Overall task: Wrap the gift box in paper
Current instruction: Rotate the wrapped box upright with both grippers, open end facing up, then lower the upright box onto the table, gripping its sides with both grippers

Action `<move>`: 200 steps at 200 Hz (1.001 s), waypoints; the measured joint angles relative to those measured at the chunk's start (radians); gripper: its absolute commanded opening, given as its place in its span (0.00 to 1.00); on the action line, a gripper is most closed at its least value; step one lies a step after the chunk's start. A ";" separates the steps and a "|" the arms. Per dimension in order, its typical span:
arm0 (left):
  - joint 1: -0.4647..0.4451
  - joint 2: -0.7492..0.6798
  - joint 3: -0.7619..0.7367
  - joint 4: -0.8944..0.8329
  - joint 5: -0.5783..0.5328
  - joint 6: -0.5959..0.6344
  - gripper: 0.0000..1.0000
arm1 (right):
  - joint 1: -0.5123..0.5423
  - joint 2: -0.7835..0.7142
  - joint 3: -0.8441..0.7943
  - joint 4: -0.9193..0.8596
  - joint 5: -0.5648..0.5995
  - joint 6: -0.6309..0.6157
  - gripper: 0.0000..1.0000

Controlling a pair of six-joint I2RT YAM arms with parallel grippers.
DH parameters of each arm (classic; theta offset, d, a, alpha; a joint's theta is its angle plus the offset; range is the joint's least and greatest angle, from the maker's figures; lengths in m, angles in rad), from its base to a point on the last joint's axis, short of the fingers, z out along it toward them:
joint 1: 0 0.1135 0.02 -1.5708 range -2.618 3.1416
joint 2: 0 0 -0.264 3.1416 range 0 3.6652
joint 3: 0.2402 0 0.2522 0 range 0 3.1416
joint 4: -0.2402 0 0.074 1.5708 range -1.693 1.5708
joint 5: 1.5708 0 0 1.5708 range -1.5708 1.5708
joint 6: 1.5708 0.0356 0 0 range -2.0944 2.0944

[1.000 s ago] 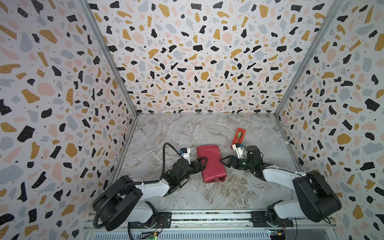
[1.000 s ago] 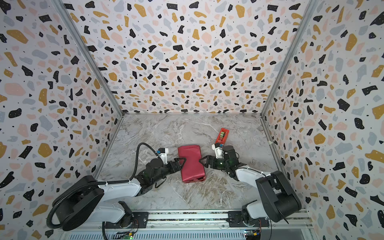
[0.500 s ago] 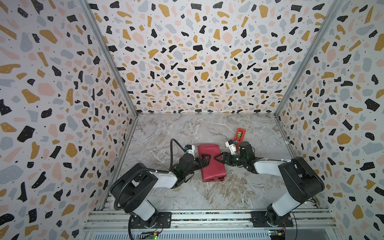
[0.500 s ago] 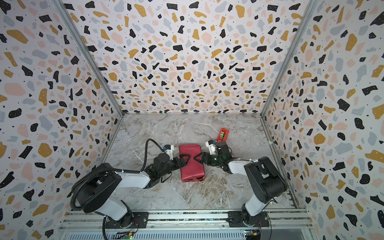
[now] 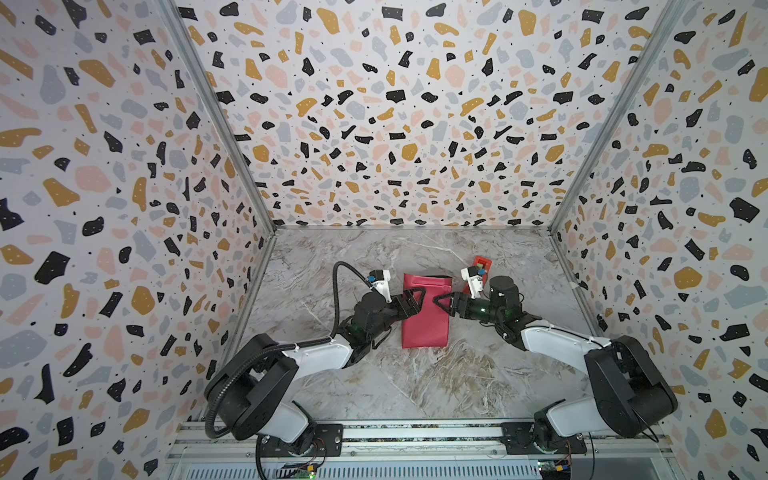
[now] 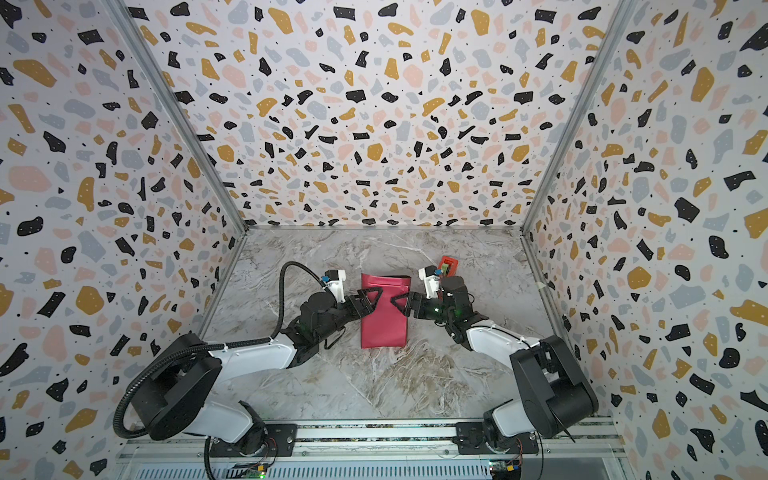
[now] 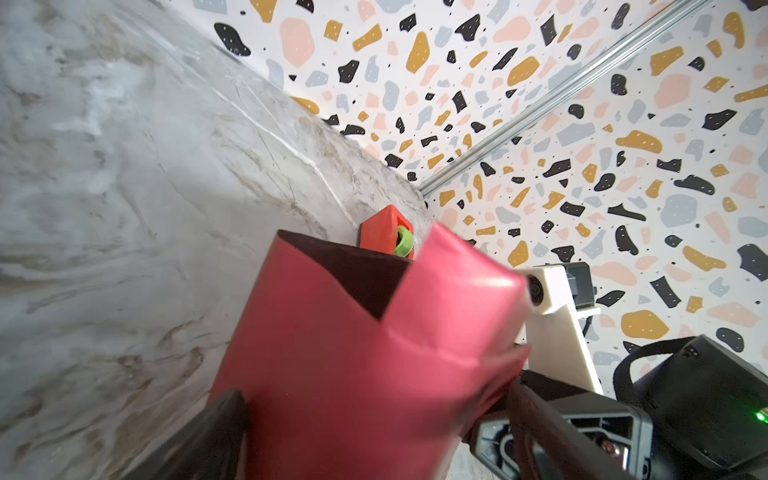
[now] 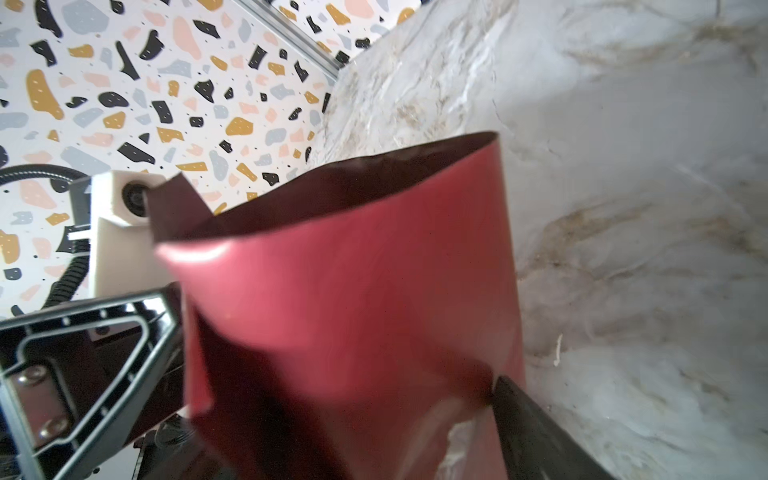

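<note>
Front rail (image 5: 415, 434) carries both arm bases. No label on it is legible at this size.

Marble table (image 5: 415, 382): the paper (image 5: 426, 328) sits mid-table as a crimson sleeve, long axis running near to far. It is tilted up between the grippers. Both faces are plain, no print. Gift box is not visible, and the paper covers everything between the grippers.

Left gripper (image 5: 413, 302) comes in from the left over the sleeve's far half. Jaws are spread wide with the paper between them; in the left wrist view one finger (image 7: 208, 432) sits just beside the crimson face. Can't tell if it presses.

Right gripper (image 5: 441, 302) mirrors it from the right, tips close to the left one's over the sleeve. Its jaws are also wide. In the right wrist view one finger (image 8: 536, 424) touches the paper's edge and the other is hidden behind the sheet. No firm grip is visible on either side.

The sleeve's far end gapes open, showing the dark maroon inner face and a notch where the edges overlap.

Red-orange tape dispenser (image 5: 482, 264) with a green roll stands just beyond the far right corner, by the right wrist camera. Any marking on it is too small to read.

Terrazzo-print walls (image 5: 395, 124) enclose three sides.
</note>
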 measured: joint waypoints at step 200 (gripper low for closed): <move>-0.142 -0.153 -0.152 -0.115 -0.106 0.095 0.97 | 0.140 -0.235 -0.192 -0.026 0.303 0.002 0.48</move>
